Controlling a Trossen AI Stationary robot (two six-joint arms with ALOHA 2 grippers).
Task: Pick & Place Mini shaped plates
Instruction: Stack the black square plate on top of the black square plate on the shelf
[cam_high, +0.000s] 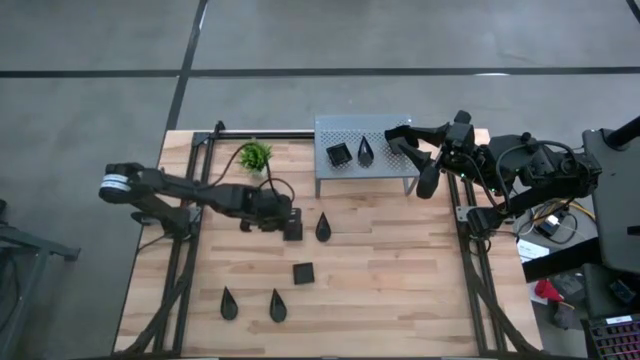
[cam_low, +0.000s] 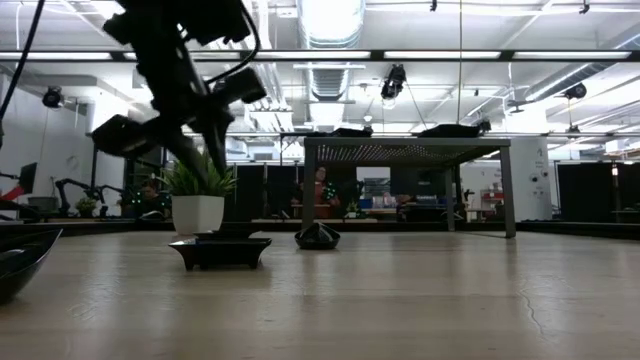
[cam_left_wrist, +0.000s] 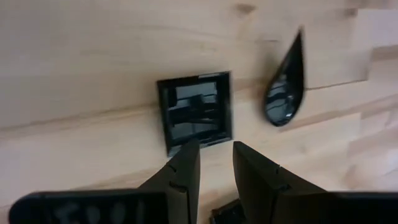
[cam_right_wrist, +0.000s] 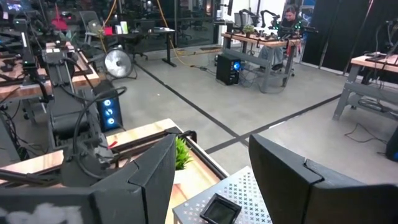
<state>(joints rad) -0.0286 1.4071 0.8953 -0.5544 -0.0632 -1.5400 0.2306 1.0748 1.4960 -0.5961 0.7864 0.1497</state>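
The left pincer is over the middle of the wooden desk, just above a square black plate. Its two dark fingers are a little apart, with a gap between them, and they hold nothing. In the left wrist view the square plate lies flat on the wood right in front of the finger tips, and a teardrop plate lies close beside it. From above, that teardrop plate is just to the right of the square one. Another small square plate sits nearer the front of the desk, apart from the others. Two more teardrop plates and lie side by side near the front edge on the left. A grey metal shelf with tiny holes stands at the back of the desk. On top of it sit a square plate and a teardrop plate, next to each other. A small green plant in a white pot stands at the back, left of the shelf. The right pincer hangs up high by the right end of the shelf. Its fingers are about half open and hold nothing.
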